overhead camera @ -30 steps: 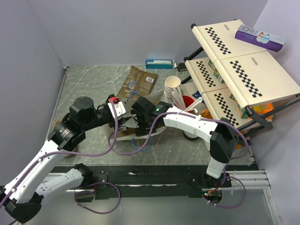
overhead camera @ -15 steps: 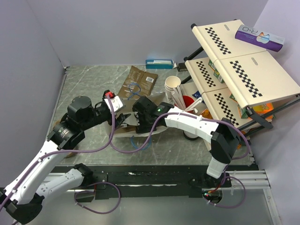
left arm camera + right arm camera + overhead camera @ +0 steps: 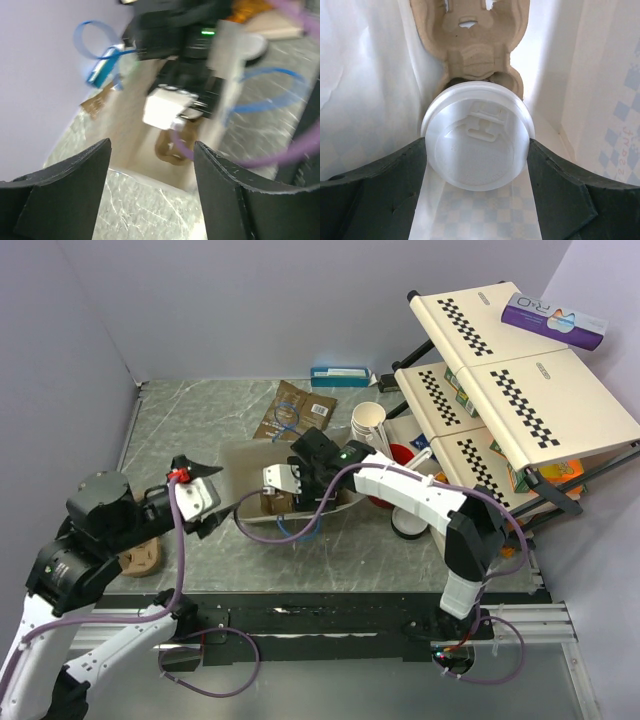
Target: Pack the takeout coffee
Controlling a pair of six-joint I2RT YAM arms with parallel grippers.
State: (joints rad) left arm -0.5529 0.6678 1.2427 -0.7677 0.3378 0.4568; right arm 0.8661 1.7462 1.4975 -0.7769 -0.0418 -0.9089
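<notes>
The takeout coffee (image 3: pixel 477 135) shows as a round white lid in the right wrist view. It sits inside a white paper bag (image 3: pixel 365 90), against a brown cardboard carrier (image 3: pixel 470 40). My right gripper (image 3: pixel 476 152) is shut on the cup, one finger pressed to each side of the lid. From above, my right gripper (image 3: pixel 283 483) reaches into the bag (image 3: pixel 245 465), and the cup is hidden there. My left gripper (image 3: pixel 215 490) hangs open and empty left of the bag. Its blurred wrist view shows the bag (image 3: pixel 132 130) and the carrier (image 3: pixel 172 147) beyond my left gripper (image 3: pixel 152 195).
A stack of lidless cups (image 3: pixel 368 420) and a red cup of white sticks (image 3: pixel 400 455) stand right of the bag. A brown pouch (image 3: pixel 300 410) and a blue box (image 3: pixel 340 375) lie behind it. A checkered folding rack (image 3: pixel 520 390) fills the right. Another cardboard carrier (image 3: pixel 140 558) lies near left.
My left arm has pulled back to the left, away from the bag's mouth. The bag now lies wider and flatter. My right gripper stays in the bag.
</notes>
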